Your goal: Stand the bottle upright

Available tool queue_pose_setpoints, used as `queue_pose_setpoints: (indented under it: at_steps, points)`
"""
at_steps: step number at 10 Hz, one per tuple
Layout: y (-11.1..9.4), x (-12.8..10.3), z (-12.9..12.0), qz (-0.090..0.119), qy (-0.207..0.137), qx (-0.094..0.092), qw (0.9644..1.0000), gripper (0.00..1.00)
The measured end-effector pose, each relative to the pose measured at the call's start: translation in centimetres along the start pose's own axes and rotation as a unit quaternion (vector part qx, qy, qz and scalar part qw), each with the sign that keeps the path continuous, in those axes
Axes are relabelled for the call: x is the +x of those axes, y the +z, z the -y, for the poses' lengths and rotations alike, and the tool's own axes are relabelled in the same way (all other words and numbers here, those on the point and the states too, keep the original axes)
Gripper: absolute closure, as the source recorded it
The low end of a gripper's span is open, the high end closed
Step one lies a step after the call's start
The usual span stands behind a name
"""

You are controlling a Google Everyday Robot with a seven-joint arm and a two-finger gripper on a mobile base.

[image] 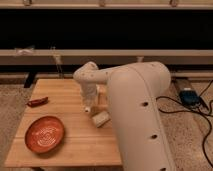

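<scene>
Wooden table (60, 100) bears one bottle (101, 119) lying beside the closed gripper (88, 108), one plate (35, 141).

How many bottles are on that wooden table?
1. The cream bottle lies on its side near the middle of the table, close beside the gripper; the arm may hide others.

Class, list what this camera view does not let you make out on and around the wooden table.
1. Table, right side: hidden behind the robot's white arm.
2. Bottle, lying just right of the gripper that hangs over mid-table: too small to tell which end is its top.
3. Dark-red object at the left edge: too small to identify.
</scene>
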Motion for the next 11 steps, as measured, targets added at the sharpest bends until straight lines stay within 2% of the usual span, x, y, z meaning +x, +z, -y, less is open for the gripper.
queue_pose_setpoints:
  at_steps: [2,11]
  points:
    - [0.08,-0.4,0.68,0.003,-0.005,0.002,1.0,1.0]
    - [0.11,-0.34,0.53,0.002,-0.005,0.0,1.0,1.0]
